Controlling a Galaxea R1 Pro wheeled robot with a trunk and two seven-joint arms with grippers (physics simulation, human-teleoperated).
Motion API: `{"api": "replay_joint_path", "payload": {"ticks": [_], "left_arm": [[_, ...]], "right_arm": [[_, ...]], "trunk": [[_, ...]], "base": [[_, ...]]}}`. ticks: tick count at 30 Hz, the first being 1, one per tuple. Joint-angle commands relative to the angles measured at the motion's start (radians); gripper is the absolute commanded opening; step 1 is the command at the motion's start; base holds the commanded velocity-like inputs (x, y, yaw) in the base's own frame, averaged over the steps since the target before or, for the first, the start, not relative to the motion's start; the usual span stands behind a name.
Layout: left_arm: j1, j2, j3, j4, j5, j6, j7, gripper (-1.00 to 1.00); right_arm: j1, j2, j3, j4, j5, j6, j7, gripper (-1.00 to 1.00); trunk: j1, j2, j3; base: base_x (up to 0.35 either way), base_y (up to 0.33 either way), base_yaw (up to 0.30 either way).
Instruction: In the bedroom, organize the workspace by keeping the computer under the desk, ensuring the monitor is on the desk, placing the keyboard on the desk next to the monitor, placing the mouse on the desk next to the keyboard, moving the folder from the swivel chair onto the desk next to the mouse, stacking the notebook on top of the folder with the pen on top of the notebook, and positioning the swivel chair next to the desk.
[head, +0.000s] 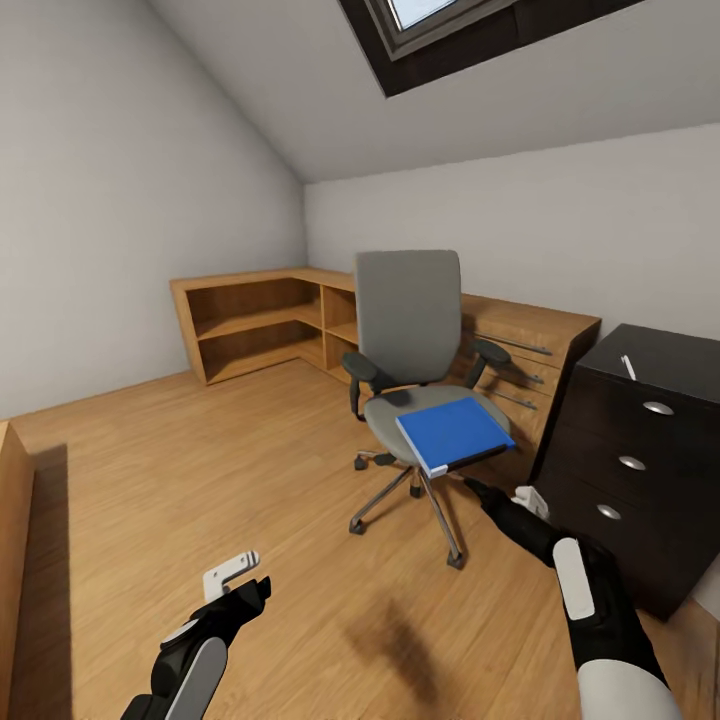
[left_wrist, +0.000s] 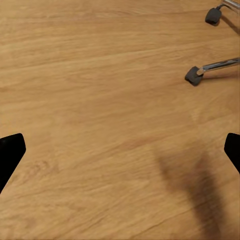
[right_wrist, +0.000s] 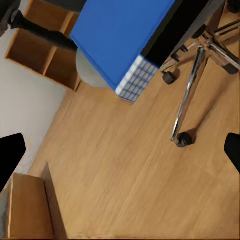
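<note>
The grey swivel chair (head: 408, 318) stands mid-room on the wooden floor, and the blue folder (head: 452, 432) lies flat on its seat, overhanging the front edge. My right gripper (head: 500, 495) is open, low and just right of the seat, a short way from the folder. The right wrist view shows the folder (right_wrist: 120, 35) with its white page edge, and the chrome chair base (right_wrist: 192, 95). My left gripper (head: 240, 583) is open over bare floor, left of the chair. Its wrist view catches two chair casters (left_wrist: 194, 76). The desk's black drawer unit (head: 670, 355) stands at the right.
A low wooden shelf unit (head: 260, 325) runs along the back corner behind the chair. A thin white item (head: 627, 367) lies on the drawer unit's top. A wooden edge (head: 10, 560) shows at the far left. Open floor lies in front of the chair.
</note>
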Motion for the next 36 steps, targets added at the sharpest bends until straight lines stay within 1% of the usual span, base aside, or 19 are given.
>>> {"api": "replay_joint_path", "payload": {"ticks": [1, 2, 3, 4, 6, 7, 8, 10, 12, 14, 16, 17, 19, 23, 29, 30, 32, 36], "left_arm": [[-0.001, 0.000, -0.001, -0.001, 0.009, 0.001, 0.009, 1.00], [-0.001, 0.000, -0.001, -0.001, 0.009, 0.001, 0.009, 1.00], [-0.001, 0.000, -0.001, -0.001, 0.008, 0.001, 0.008, 1.00], [-0.001, 0.000, -0.001, -0.001, 0.009, 0.001, 0.008, 1.00], [-0.001, 0.001, -0.001, -0.001, 0.009, 0.001, 0.007, 1.00], [-0.001, 0.001, -0.001, -0.001, 0.009, 0.001, 0.007, 1.00], [-0.001, 0.001, -0.001, -0.001, 0.009, 0.001, 0.007, 1.00], [-0.001, 0.001, -0.001, -0.001, 0.008, 0.001, 0.007, 1.00], [-0.001, 0.001, -0.001, -0.001, 0.009, 0.001, 0.007, 1.00], [-0.001, 0.000, -0.001, -0.001, 0.009, 0.001, 0.007, 1.00], [-0.001, 0.000, -0.001, -0.001, 0.009, 0.001, 0.007, 1.00], [-0.001, 0.000, -0.001, -0.001, 0.009, 0.001, 0.006, 1.00], [-0.001, -0.001, -0.002, -0.001, 0.009, 0.000, 0.006, 1.00], [-0.001, -0.001, -0.003, -0.001, 0.008, 0.000, 0.005, 1.00], [-0.001, -0.002, -0.015, -0.003, 0.008, 0.001, 0.006, 1.00], [-0.001, -0.002, -0.030, -0.003, 0.008, 0.001, 0.011, 1.00], [-0.001, -0.001, -0.036, -0.003, 0.008, 0.001, 0.012, 1.00], [-0.001, -0.001, -0.039, -0.003, 0.008, 0.001, 0.013, 1.00]], "right_arm": [[-0.001, 0.001, -0.021, 0.011, -0.002, 0.007, 0.035, 1.00], [-0.001, 0.001, -0.046, 0.021, -0.002, 0.007, 0.061, 1.00], [-0.001, 0.002, -0.088, 0.035, -0.003, 0.007, 0.096, 1.00], [-0.001, 0.002, -0.109, 0.045, -0.005, 0.008, 0.117, 1.00], [-0.001, 0.001, -0.124, 0.055, -0.014, 0.008, 0.136, 1.00], [-0.001, 0.000, -0.136, 0.074, -0.049, 0.009, 0.161, 1.00], [-0.001, -0.001, -0.139, 0.083, -0.066, 0.009, 0.167, 1.00], [-0.001, -0.010, -0.144, 0.126, -0.141, 0.012, 0.181, 1.00], [-0.001, -0.021, -0.145, 0.151, -0.179, 0.013, 0.185, 1.00], [-0.001, -0.045, -0.145, 0.200, -0.246, 0.014, 0.189, 1.00], [-0.001, -0.057, -0.144, 0.222, -0.276, 0.013, 0.190, 1.00], [-0.001, -0.067, -0.144, 0.240, -0.301, 0.013, 0.190, 1.00], [-0.001, -0.079, -0.143, 0.258, -0.326, 0.013, 0.190, 1.00], [-0.001, -0.091, -0.142, 0.273, -0.346, 0.012, 0.190, 1.00], [-0.001, -0.097, -0.142, 0.278, -0.351, 0.009, 0.190, 1.00], [-0.001, -0.098, -0.142, 0.278, -0.352, 0.008, 0.190, 1.00], [-0.001, -0.098, -0.142, 0.279, -0.352, 0.007, 0.190, 1.00], [-0.001, -0.099, -0.142, 0.278, -0.351, 0.007, 0.191, 1.00]], "trunk": [[0.000, 0.000, -0.001], [0.000, 0.000, -0.001], [0.000, 0.000, -0.001], [0.000, 0.000, -0.001], [0.000, 0.000, -0.001], [0.000, 0.000, -0.001], [0.000, 0.000, -0.001], [0.000, 0.000, -0.001], [0.000, 0.000, -0.001], [0.000, 0.000, -0.001], [0.000, 0.000, -0.001], [0.000, 0.000, -0.001], [0.000, 0.000, -0.001], [0.000, 0.000, -0.001], [0.000, 0.000, -0.001], [0.004, -0.007, -0.004], [0.011, -0.021, -0.010], [0.013, -0.023, -0.026]], "base": [[0.000, 0.000, 0.000], [0.000, 0.000, 0.000], [0.000, 0.000, 0.000], [0.000, 0.000, 0.000], [0.000, 0.000, 0.000], [0.000, 0.000, 0.000], [0.000, 0.000, 0.000], [0.000, 0.000, 0.000], [0.000, 0.000, 0.000], [0.000, 0.000, 0.000], [0.000, 0.000, 0.000], [0.000, 0.000, 0.000], [0.000, 0.000, 0.000], [0.000, 0.000, 0.000], [0.000, 0.000, 0.000], [0.000, 0.000, 0.000], [0.000, 0.000, 0.000], [0.000, 0.000, 0.000]]}}
